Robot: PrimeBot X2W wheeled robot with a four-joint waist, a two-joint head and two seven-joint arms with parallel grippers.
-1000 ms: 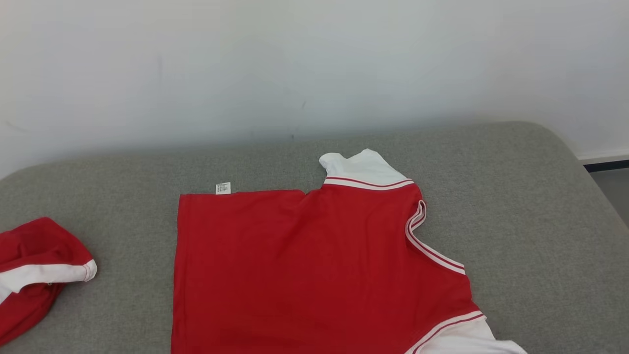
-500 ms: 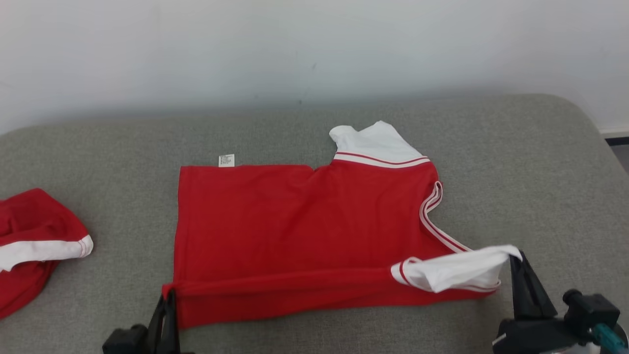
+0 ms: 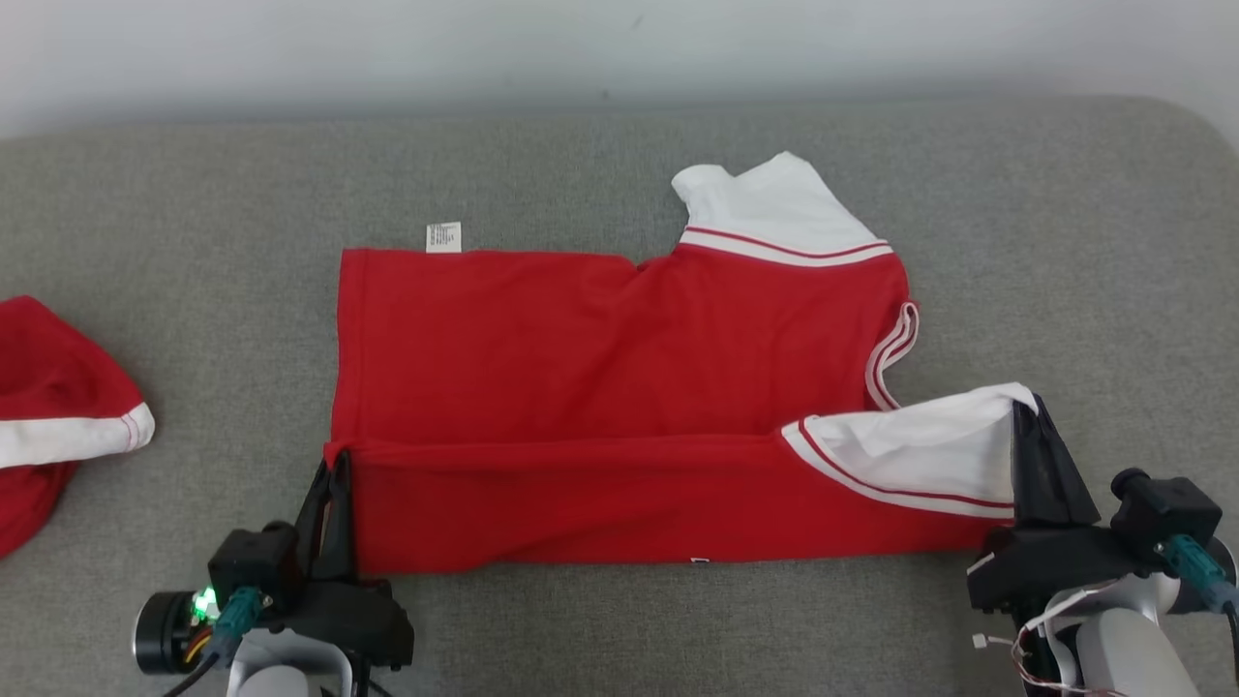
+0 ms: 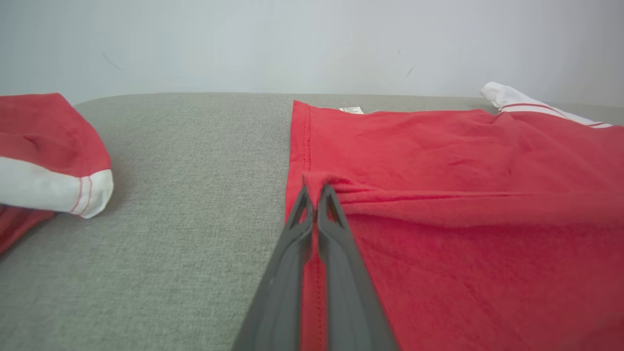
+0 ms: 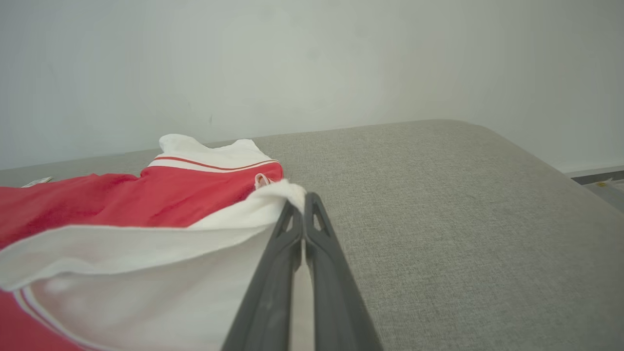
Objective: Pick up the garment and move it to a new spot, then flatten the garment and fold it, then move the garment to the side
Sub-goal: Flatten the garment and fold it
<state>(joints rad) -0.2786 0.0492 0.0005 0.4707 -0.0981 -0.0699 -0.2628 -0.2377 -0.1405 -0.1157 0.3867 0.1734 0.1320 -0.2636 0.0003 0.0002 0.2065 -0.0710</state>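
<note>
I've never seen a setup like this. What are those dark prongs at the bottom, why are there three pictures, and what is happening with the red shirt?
This is a two-armed robot on wheels. The wide picture comes from a camera on its head, looking down at a grey padded surface. The other two come from a camera on each wrist, each looking along that arm's two long dark fingers. Those fingers are the prongs you noticed.

A red shirt with white sleeves lies on the surface. The left fingers are shut on its near corner at the hem end. The right fingers are shut on the near white sleeve. Between them the shirt's near edge is held raised over the rest, which looks like a fold being made. A second red and white garment lies off to the left, apart from the shirt.
</note>
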